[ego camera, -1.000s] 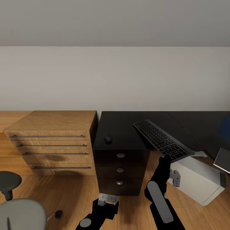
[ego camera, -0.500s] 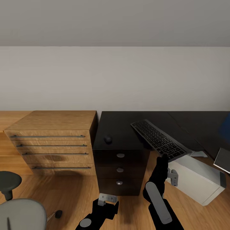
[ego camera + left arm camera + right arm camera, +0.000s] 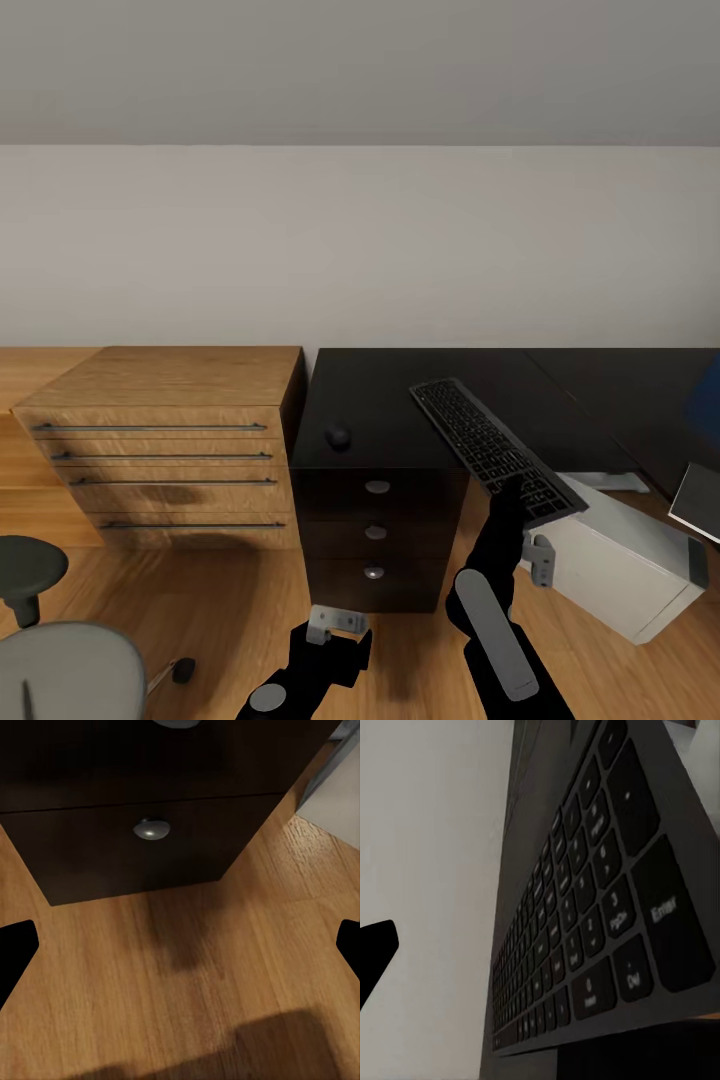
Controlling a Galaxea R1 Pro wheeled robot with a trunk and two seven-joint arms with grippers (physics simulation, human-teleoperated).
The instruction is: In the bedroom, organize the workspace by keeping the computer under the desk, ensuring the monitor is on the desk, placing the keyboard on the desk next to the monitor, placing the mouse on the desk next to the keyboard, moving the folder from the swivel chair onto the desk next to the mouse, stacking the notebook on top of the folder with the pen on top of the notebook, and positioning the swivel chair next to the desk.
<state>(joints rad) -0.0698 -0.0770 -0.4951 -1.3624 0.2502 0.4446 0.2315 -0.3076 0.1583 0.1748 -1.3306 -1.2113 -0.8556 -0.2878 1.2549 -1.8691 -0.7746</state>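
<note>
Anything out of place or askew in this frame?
Yes. The slim black keyboard sits askew in the right gripper, one end over the black desk, the other past its front edge. The small dark mouse lies alone near the desk's front edge.

swivel chair [image 3: 60, 668] cut off at lower corner, keyboard [image 3: 494, 449] near end hiding right pincer's fingertips

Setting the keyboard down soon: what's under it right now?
Under the keyboard, its far end overlaps the desk; its near end overhangs the computer and wooden floor. Whether it touches the desk is hidden; the mouse sits apart.
</note>
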